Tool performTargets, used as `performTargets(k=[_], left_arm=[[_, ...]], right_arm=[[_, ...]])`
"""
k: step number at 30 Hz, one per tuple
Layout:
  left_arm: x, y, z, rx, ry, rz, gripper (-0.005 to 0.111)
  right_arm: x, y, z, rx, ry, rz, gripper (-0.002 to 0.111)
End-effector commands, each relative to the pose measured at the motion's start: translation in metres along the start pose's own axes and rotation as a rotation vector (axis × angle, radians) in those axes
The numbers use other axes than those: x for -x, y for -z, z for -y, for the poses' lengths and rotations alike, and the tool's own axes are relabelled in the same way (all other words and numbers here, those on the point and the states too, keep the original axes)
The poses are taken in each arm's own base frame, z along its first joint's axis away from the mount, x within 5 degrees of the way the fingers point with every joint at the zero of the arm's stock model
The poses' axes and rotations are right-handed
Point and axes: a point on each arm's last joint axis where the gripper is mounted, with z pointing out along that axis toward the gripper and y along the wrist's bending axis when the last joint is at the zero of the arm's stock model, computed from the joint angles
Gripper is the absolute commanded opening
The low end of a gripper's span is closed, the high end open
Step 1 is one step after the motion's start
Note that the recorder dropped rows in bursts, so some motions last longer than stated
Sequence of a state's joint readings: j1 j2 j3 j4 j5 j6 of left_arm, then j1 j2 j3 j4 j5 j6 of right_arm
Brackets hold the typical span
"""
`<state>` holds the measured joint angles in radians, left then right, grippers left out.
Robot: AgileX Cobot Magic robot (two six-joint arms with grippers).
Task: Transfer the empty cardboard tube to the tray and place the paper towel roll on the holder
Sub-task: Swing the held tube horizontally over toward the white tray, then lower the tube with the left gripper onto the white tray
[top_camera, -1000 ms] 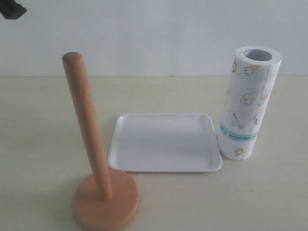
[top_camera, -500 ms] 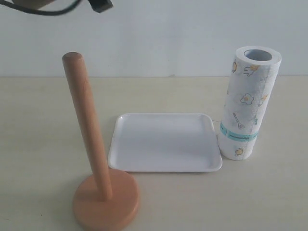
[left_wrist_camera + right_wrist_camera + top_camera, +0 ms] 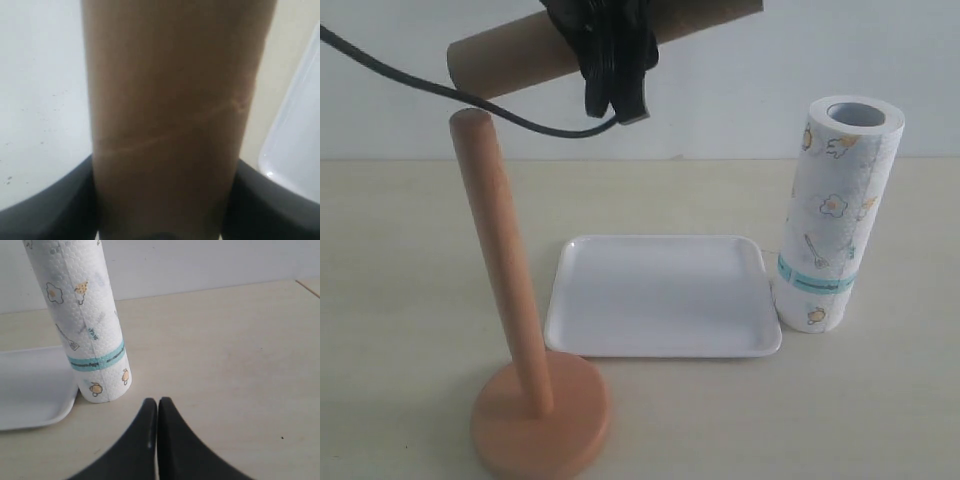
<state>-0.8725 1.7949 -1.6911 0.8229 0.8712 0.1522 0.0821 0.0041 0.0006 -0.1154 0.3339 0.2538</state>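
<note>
Left claw [image 3: 612,75] clamped on the cardboard tube [image 3: 500,60], up in the air.
It tilts at 12 o'clock above the tray [image 3: 660,295]. The towel roll [image 3: 830,220] stands at the tray's 3 o'clock and the holder [image 3: 505,270] at 8. The right claw [image 3: 157,407] is pressed together.

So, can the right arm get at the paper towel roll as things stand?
Probably yes: only bare table lies between the right end effector and the upright paper towel roll. The shut jaws must open first.

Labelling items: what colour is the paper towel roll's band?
Teal; the paper towel roll shows best in the right wrist view.
</note>
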Motion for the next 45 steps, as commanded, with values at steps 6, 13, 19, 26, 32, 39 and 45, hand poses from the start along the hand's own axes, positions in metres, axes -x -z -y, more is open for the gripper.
performTargets(k=[6,13,19,26,32,39,45], left_arm=[[0.007,-0.03,0.027,-0.027,-0.055,-0.046,0.004],[0.009,-0.054,0.05,-0.063,-0.049,-0.082,0.004],[0.009,-0.073,0.071,-0.077,-0.105,-0.137,0.004],[0.008,-0.083,0.083,-0.094,-0.102,-0.146,0.004],[-0.002,-0.088,0.095,-0.106,-0.165,-0.178,0.004],[-0.011,-0.094,0.109,-0.104,-0.158,-0.173,0.004],[-0.022,-0.098,0.122,-0.132,-0.186,-0.192,0.004]], right_arm=[[0.001,0.0,0.0,-0.002,0.004,0.01,0.0],[0.001,0.0,0.0,-0.002,0.004,0.01,0.0],[0.001,0.0,0.0,-0.002,0.004,0.01,0.0],[0.001,0.0,0.0,-0.002,0.004,0.01,0.0],[0.001,0.0,0.0,-0.002,0.004,0.01,0.0],[0.001,0.0,0.0,-0.002,0.004,0.01,0.0],[0.001,0.0,0.0,-0.002,0.004,0.01,0.0]])
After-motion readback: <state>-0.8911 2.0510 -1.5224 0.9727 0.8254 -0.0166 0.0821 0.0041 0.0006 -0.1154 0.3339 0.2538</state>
